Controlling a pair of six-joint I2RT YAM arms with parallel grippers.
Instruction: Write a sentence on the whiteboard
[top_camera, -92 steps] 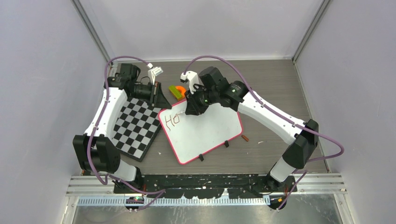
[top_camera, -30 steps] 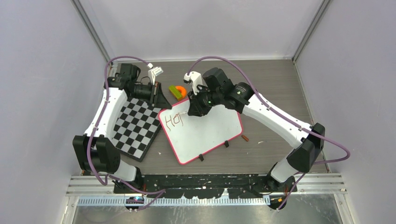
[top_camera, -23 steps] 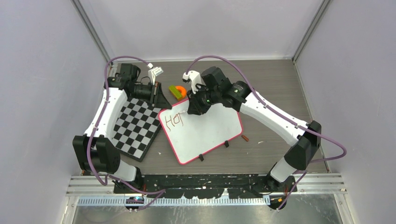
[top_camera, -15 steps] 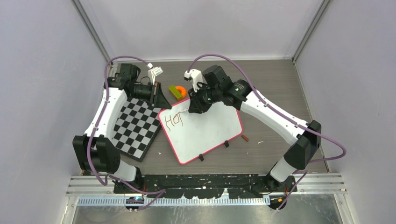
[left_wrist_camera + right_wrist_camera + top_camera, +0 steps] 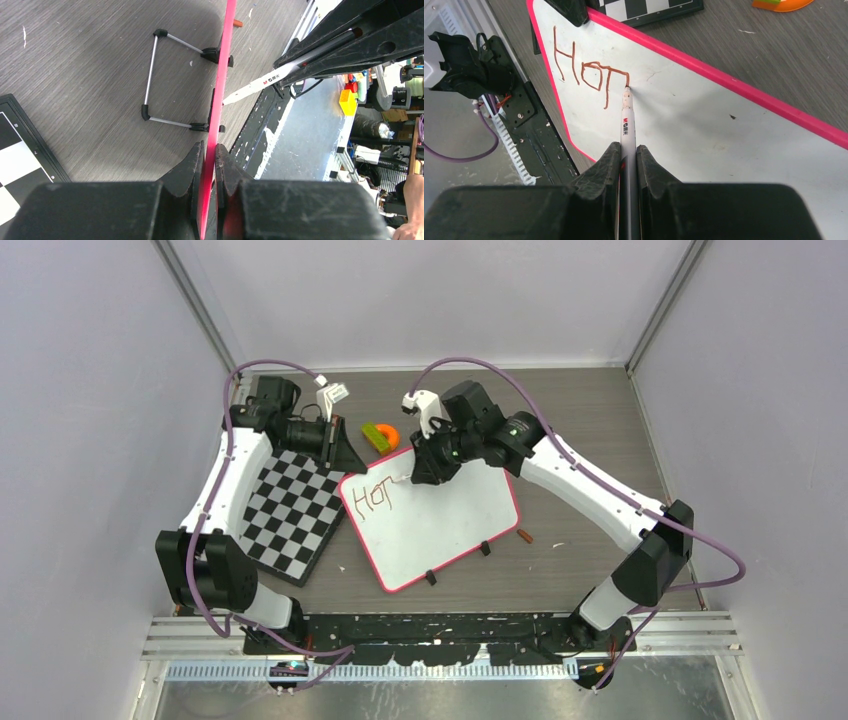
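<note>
The whiteboard (image 5: 440, 520) lies tilted on the table with a pink-red rim and two black clip feet on its near edge. My left gripper (image 5: 347, 457) is shut on its top left corner; the left wrist view shows the rim (image 5: 218, 105) edge-on between the fingers. My right gripper (image 5: 420, 472) is shut on a white marker (image 5: 626, 125) whose tip touches the board. The sentence (image 5: 586, 72) reads "Ho" plus an unfinished third letter, in reddish-brown; it also shows in the top view (image 5: 377, 497).
A black-and-white checkerboard (image 5: 285, 510) lies left of the whiteboard, under my left arm. A green block (image 5: 376, 435) and an orange piece (image 5: 389, 435) sit just behind the board. A small red-brown cap (image 5: 525, 535) lies right of the board.
The lettering has grown from "Ho" to include a vertical stroke and a top bar. My right gripper and marker have shifted rightward along the board. The left arm has not moved.
</note>
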